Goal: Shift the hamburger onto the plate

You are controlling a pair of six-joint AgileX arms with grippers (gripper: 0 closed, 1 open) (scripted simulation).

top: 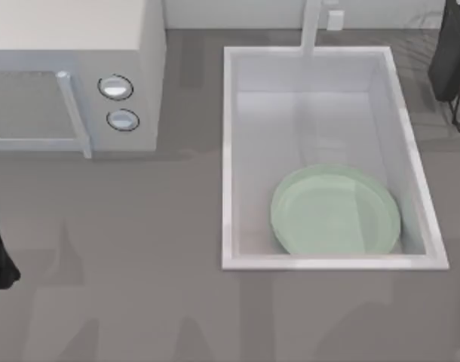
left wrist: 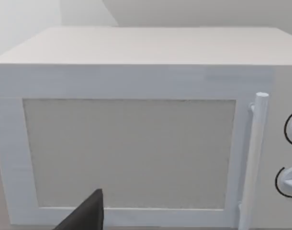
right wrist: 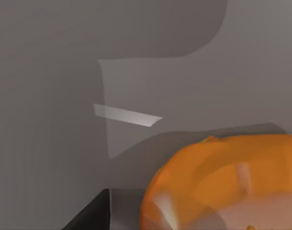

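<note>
Plate (top: 335,213) lies in sink (top: 231,151), toward counter's right, near front wall. Hamburger (right wrist: 222,182) sits close under right wrist camera. Finger state: cannot tell, either arm. Right arm out of the top view; left parked at left edge. Centre over bun before closing; grip gently, lift clear of sink rim.

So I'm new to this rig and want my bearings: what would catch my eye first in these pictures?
The pale mint-green plate lies in the white sink at the top view's right. A white microwave with two round knobs stands at the upper left, door shut. In the right wrist view, an orange rounded object sits close to the camera on the grey surface; I cannot tell whether it is the hamburger.
</note>
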